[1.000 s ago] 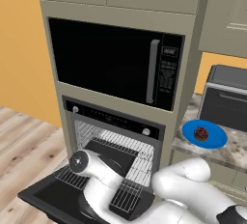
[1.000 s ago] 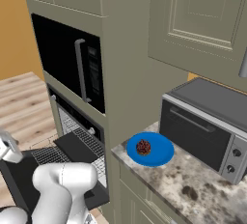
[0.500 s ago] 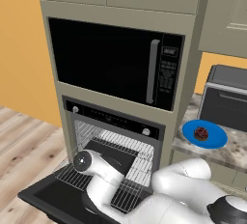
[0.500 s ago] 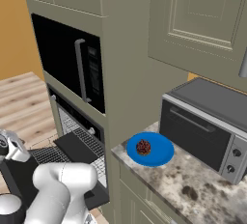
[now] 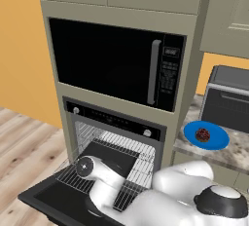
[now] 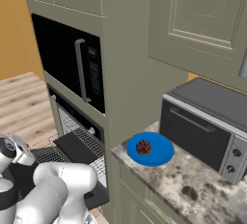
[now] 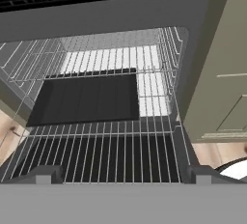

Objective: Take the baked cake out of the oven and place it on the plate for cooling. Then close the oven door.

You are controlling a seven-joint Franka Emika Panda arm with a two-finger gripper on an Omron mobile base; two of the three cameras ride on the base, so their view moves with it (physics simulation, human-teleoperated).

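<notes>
The baked cake (image 5: 203, 134) (image 6: 143, 147) lies on the blue plate (image 5: 216, 143) (image 6: 160, 154) on the stone counter, to the right of the oven (image 5: 113, 121). The oven door (image 5: 44, 199) (image 6: 94, 198) hangs open and flat, with a wire rack (image 7: 111, 155) pulled out over it. A dark tray (image 7: 87, 100) rests on the rack further in. My gripper (image 7: 121, 175) is open and holds nothing. It hovers low over the front of the rack and looks into the oven cavity. In the base views my arm bends down in front of the open door.
A black microwave (image 5: 112, 64) sits above the oven. A silver toaster oven (image 5: 228, 98) (image 6: 202, 121) stands on the counter (image 6: 193, 189) behind the plate. Beige cabinet fronts flank the oven on the right. Wood floor lies to the left.
My wrist has drifted slightly right and lower over the open door, and my elbow has come into the lower right of the left base view. The gripper stayed open; cake and plate are unmoved.
</notes>
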